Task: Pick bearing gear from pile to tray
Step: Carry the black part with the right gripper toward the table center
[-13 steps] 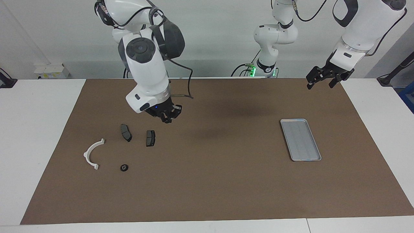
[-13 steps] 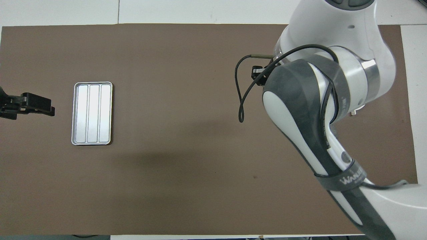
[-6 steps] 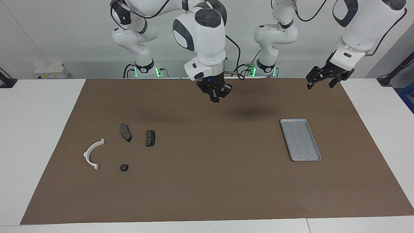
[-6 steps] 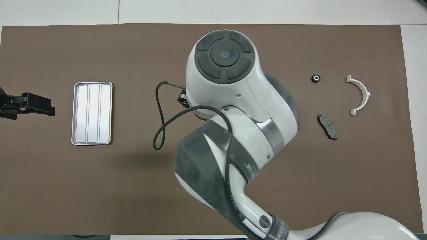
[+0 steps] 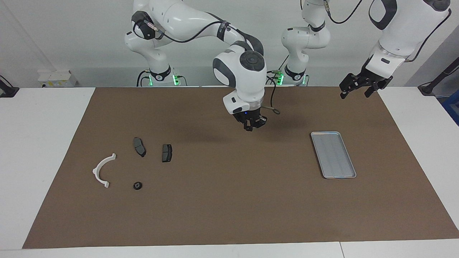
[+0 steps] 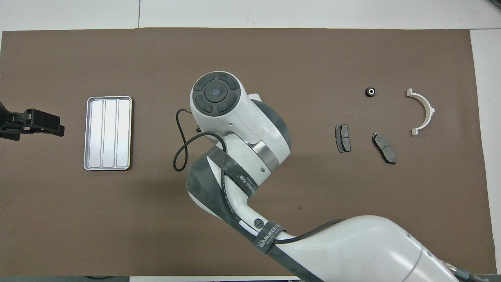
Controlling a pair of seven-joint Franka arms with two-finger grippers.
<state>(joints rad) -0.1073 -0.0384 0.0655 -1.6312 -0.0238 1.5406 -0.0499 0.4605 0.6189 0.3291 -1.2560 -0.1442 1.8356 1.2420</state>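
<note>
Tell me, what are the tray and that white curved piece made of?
The tray looks like metal, likely aluminium: silver-grey, dull sheen, pressed lengthwise ridges, low rim. The white half-ring bracket looks like moulded plastic: matte, uniform off-white, no shine. Neither can be confirmed by sight alone.

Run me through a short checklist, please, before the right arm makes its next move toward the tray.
1. Tray free to receive a part: ok, nothing lies in it.
2. Right gripper shut: ok, fingers closed, raised over the mat between the pile and the tray.
3. Part actually held: cannot tell, nothing shows between the fingers.
4. Path to the tray: ok, bare mat lies between.
5. Left gripper out of the way: ok, it waits open near the middle of the mat's left edge at the left arm's end.
6. Small black round piece remaining in the pile: ok, beside the white bracket.
</note>
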